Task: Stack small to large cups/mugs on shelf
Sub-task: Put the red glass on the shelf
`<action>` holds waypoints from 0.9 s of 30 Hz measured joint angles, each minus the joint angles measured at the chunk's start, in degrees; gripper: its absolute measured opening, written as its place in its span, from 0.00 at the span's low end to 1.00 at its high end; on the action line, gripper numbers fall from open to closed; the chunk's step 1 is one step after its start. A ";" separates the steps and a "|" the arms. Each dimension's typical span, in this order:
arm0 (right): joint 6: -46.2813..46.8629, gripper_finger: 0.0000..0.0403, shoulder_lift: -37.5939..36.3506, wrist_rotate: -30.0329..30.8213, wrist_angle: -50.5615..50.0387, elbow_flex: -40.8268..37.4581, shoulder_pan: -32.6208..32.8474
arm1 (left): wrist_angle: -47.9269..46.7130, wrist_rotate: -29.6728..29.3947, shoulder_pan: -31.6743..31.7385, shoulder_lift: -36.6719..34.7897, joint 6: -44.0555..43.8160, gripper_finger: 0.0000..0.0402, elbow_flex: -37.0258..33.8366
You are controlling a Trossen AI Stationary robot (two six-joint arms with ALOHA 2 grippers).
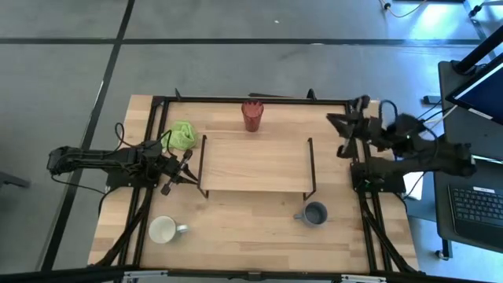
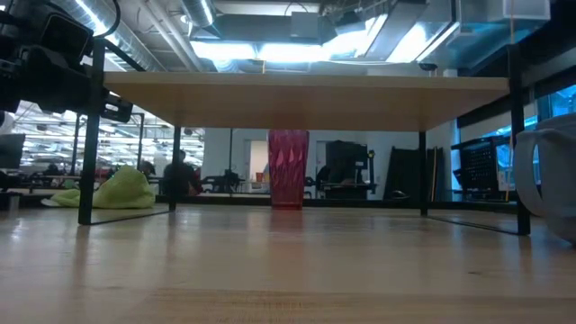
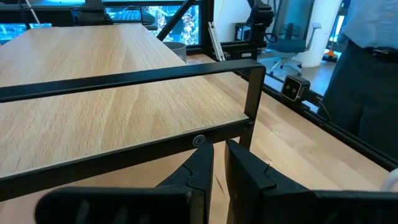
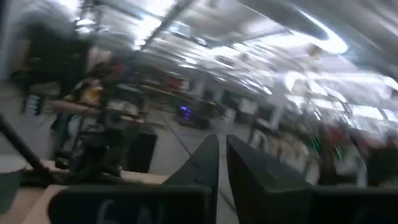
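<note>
While both sets of fingers sit nearly pressed together with nothing between them, the left gripper (image 1: 187, 167) hovers just beside the shelf's (image 1: 255, 163) near-left leg, and the right gripper (image 1: 343, 134) is moving fast, raised off the shelf's far right end. No cup stands on the shelf's board. On the tabletop (image 1: 244, 228), the white mug (image 1: 163, 229) sits in front of the shelf to the left, the grey-blue mug (image 1: 315, 213) in front to the right, and the red tumbler (image 1: 252, 115) behind it, near a green lump (image 1: 182, 134). I'd judge the mugs stiff, smooth and breakable, best pinched over the rim opposite the handle; the faceted tumbler looks light, so grip it mid-body.
</note>
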 joint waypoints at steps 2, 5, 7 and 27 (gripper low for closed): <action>2.02 0.08 7.14 8.22 -1.33 8.25 -0.10 | 0.00 0.00 0.01 0.01 0.00 0.09 0.02; 9.87 0.08 16.21 34.25 -13.28 21.26 -2.59 | 0.00 0.00 0.00 0.01 0.00 0.09 0.01; 13.74 0.08 21.27 48.51 -24.12 28.75 -4.83 | 0.00 0.00 0.01 0.01 0.00 0.09 0.02; 36.23 0.08 61.36 7.87 -74.37 76.08 -22.94 | 0.00 0.00 0.00 0.01 0.00 0.09 0.00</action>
